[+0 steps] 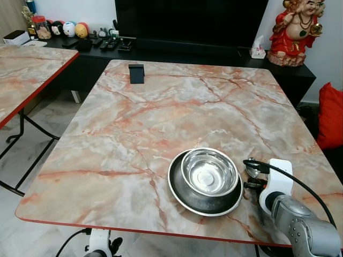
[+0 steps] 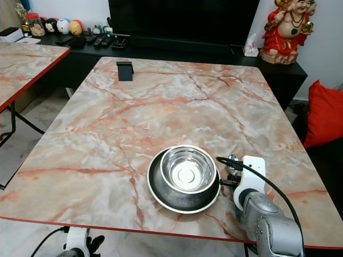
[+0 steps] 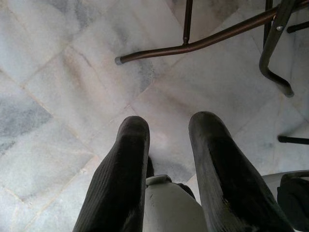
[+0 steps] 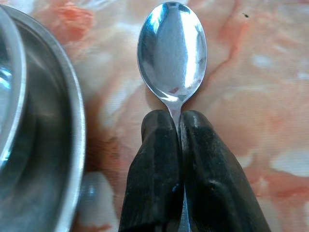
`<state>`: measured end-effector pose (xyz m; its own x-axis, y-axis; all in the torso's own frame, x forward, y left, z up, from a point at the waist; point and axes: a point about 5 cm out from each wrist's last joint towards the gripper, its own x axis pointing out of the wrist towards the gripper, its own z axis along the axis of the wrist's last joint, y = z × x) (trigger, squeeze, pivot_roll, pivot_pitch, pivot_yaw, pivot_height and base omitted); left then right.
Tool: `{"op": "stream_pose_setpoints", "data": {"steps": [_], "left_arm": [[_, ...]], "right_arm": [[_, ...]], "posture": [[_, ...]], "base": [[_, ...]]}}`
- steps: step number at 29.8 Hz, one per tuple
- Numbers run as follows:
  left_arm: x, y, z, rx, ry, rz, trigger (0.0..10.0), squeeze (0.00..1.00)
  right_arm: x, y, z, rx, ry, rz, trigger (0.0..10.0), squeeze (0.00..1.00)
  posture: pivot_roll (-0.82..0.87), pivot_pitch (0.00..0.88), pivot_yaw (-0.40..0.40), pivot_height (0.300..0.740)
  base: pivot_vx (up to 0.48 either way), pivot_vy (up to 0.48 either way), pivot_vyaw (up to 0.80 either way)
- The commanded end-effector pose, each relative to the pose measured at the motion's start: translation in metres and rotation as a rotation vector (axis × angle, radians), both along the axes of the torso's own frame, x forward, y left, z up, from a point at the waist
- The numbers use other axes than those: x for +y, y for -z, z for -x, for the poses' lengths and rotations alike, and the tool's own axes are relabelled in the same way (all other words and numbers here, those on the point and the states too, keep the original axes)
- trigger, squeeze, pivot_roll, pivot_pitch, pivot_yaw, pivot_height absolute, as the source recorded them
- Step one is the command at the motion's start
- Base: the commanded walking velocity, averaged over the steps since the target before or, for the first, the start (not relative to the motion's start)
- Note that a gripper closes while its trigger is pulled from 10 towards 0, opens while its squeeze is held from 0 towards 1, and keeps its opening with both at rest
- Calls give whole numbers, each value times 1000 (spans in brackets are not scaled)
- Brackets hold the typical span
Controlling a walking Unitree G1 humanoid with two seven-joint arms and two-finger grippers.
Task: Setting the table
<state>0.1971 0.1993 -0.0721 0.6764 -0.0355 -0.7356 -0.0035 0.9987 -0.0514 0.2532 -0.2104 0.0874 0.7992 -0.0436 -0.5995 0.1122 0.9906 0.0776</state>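
A steel bowl (image 1: 209, 172) sits inside a dark steel plate (image 1: 177, 193) near the front edge of the marble table (image 1: 161, 107). Just right of the plate my right gripper (image 4: 176, 116) is shut on the neck of a steel spoon (image 4: 172, 48). The spoon's bowl faces up, pointing away from me, low over the tabletop beside the plate's rim (image 4: 72, 121). Whether the spoon touches the table cannot be told. My left gripper (image 3: 169, 125) hangs open below the table's front edge, over the tiled floor, with nothing between its fingers.
A small black stand (image 1: 136, 73) is at the table's far left. A second marble table (image 1: 27, 69) stands to the left. Behind are a black console (image 1: 177, 51) with remotes, a red statue (image 1: 295, 32) and a red cushion (image 1: 329, 115). Metal table legs (image 3: 193, 43) cross the floor.
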Motion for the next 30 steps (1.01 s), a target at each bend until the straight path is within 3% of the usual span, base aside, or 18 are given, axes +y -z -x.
{"op": "stream_pose_setpoints", "data": {"steps": [1,30], "left_arm": [[0,2,3,25,-1,6,10000,0],[-1,3,5,34,-1,11,10000,0]], "right_arm": [[4,-5,-3,-22,-22,-2,10000,0],[4,2,-1,6,-10,9,10000,0]], "posture": [[-34,0,-74,727],[-30,0,-74,727]], "base": [[0,0,0],[0,0,0]]}}
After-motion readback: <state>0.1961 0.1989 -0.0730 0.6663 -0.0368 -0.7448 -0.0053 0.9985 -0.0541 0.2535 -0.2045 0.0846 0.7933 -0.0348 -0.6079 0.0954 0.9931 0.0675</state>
